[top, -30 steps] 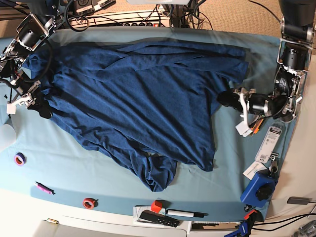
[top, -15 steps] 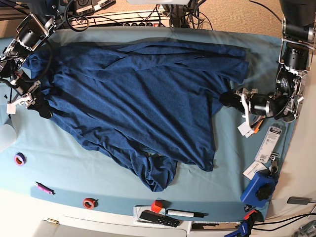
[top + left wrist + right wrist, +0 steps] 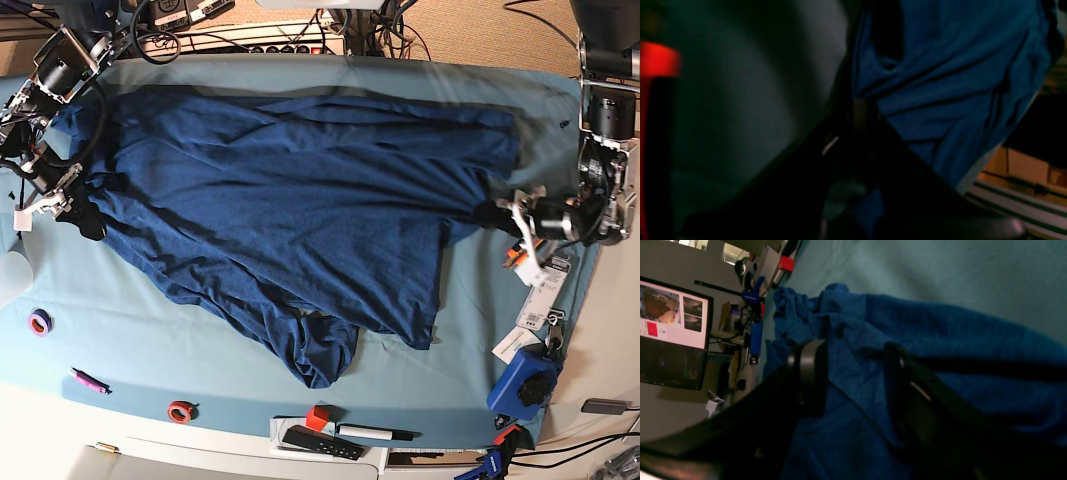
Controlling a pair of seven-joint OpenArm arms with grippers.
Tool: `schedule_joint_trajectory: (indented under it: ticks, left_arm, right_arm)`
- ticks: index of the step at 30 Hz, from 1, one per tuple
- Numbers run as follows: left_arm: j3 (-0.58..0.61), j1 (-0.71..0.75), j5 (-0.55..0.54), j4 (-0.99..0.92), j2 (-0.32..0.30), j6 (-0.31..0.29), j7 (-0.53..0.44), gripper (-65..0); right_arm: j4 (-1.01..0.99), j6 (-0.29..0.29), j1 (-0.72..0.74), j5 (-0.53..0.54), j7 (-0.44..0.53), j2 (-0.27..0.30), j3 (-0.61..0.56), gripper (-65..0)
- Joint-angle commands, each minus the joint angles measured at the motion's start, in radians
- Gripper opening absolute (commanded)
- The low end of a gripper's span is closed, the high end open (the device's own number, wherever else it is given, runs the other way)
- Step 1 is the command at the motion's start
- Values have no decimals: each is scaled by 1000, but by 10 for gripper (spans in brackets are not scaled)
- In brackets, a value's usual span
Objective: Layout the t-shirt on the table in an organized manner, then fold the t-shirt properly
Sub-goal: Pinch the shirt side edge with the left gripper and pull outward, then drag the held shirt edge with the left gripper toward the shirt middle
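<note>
The t-shirt (image 3: 290, 210) lies spread over most of the far half of the tabletop (image 3: 150, 350), a soft, limp navy knit that wrinkles and drapes. I judge it light and floppy: it will sag from any pinch point and drag its slack along, so hems, sleeve ends and corners are the places to take hold, not the middle of the body. One bunched part hangs toward the near side as a crumpled tongue (image 3: 315, 350), and diagonal creases run across the chest.

The left hand (image 3: 497, 214) sits at the shirt's edge on the base view's right, fingers together and clamped on a fold of the fabric; the left wrist view shows blue cloth running into the closed tips. The right hand (image 3: 853, 373) lies at the opposite edge with its fingers (image 3: 808, 373) apart and shirt fabric bulging between them; whether they press the cloth I cannot tell.

Open teal cloth remains near the front, enough to draw the bunched part flat. That margin is dotted with clutter: a purple tape roll (image 3: 39, 322), a pink marker (image 3: 88, 380), a red tape roll (image 3: 180, 411) and a small red block (image 3: 317, 417). The far edge has little spare room, and tags and a blue tool (image 3: 523, 380) crowd the left arm's side.
</note>
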Motion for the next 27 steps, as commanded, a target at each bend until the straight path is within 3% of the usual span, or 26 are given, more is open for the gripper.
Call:
schedule_joint_trajectory:
  ticks: [1, 6, 10, 12, 15, 22, 27]
  left_arm:
    - [-21, -19, -16, 12, -19, 13, -10, -650]
    - [-37, 13, -43, 12, -19, 18, -2, -650]
    - [-37, 52, -119, 12, -19, -71, 26, -650]
    - [-37, 58, -153, 12, -19, -110, 40, -563]
    - [-37, 53, -161, 13, -19, -112, 36, -409]
    - [-37, -19, -145, 13, -19, -112, 24, -403]
    - [-37, -90, -67, 12, -13, -91, -54, -403]
  right_arm:
    - [15, 5, 17, 27, 11, 27, 3, -379]
    - [15, 5, 16, 27, 11, 27, 3, -379]
    - [15, 5, 16, 27, 11, 27, 3, -379]
    - [15, 5, 17, 27, 11, 27, 3, -379]
    - [15, 5, 16, 27, 11, 27, 3, -379]
    - [15, 5, 16, 27, 11, 27, 3, -379]
    - [15, 5, 16, 27, 11, 27, 3, -379]
